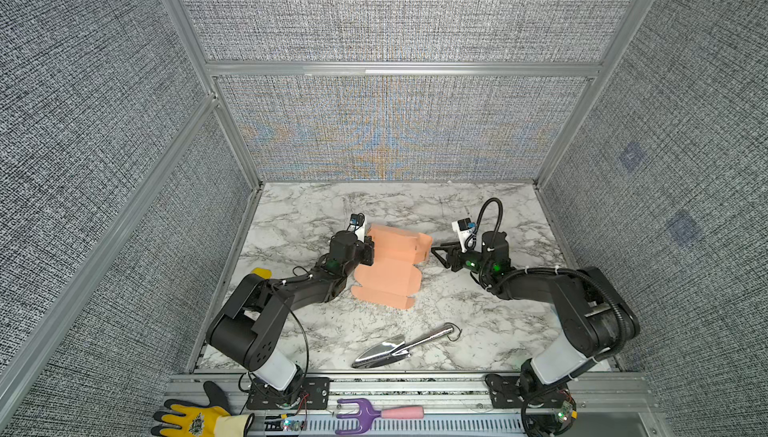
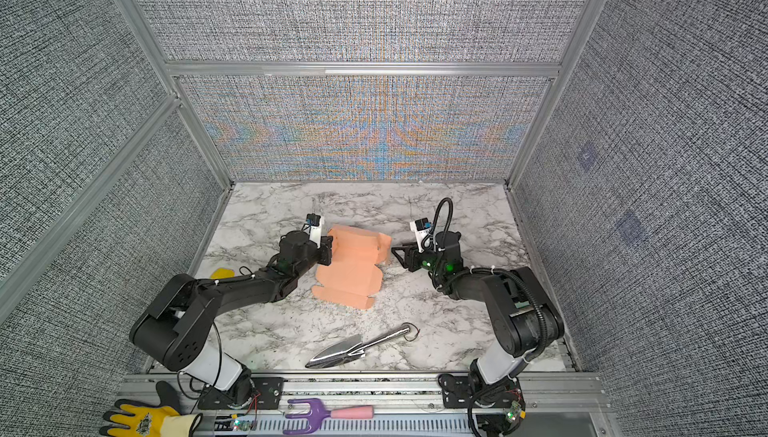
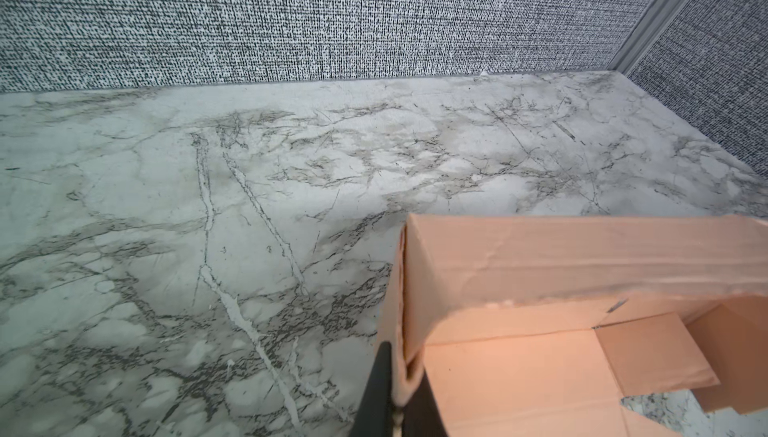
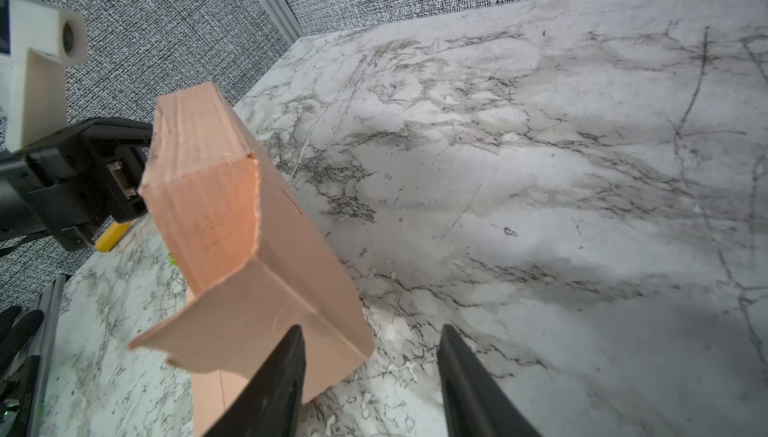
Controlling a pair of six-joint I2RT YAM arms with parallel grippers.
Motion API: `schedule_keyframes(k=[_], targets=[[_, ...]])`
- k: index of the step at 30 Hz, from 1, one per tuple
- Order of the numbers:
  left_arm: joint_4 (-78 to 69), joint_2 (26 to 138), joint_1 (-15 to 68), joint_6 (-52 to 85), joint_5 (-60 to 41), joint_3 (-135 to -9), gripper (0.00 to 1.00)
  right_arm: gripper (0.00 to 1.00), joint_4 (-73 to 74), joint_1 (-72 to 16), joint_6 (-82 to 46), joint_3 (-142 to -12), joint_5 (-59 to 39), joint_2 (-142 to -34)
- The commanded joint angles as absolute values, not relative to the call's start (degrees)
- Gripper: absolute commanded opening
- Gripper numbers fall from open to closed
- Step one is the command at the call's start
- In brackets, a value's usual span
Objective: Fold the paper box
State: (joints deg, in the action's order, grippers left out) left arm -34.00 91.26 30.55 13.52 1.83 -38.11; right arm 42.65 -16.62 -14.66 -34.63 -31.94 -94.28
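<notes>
Left claw (image 3: 397,397) pinches the box's (image 1: 390,277) raised wall (jaws clamped on the card); right claw (image 4: 372,331) gapes open beside its other end, mid-tabletop (image 1: 457,214)

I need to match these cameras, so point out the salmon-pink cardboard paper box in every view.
In a top view: the salmon-pink cardboard paper box lies mid-table between the arms.
In a top view: same spot, mid-table.
Left wrist view: close up, its raised wall pinched by the left claw.
Right wrist view: just ahead of the open right claw.
Shared landmark: the white grey-veined marble tabletop.
</notes>
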Motion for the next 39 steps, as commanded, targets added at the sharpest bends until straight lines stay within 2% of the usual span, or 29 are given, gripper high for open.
schedule_keyframes(k=[1, 12, 27, 31, 39], targets=[[-39.7, 91.6, 31.0, 12.9, 3.5, -37.5, 0.00, 0.53, 46.6, -17.0, -13.2, -35.6, -33.7, -95.1], [-38.2, 93.9, 31.5, 12.7, 3.2, -39.9, 0.00, 0.51, 51.7, -19.0, -13.4, -37.1, -38.4, -98.8], [-36.2, 94.8, 31.6, 13.7, 1.2, -41.7, 0.00, 0.50, 45.5, -23.9, -7.1, -39.3, -33.3, -97.3], [-36.3, 94.6, 31.6, 14.0, 1.0, -41.6, 0.00, 0.52, 43.1, -25.7, -4.6, -39.5, -28.6, -96.5], [-36.7, 93.7, 32.0, 14.4, 0.9, -41.0, 0.00, 0.52, 43.7, -30.8, -0.8, -39.0, -11.6, -95.7]])
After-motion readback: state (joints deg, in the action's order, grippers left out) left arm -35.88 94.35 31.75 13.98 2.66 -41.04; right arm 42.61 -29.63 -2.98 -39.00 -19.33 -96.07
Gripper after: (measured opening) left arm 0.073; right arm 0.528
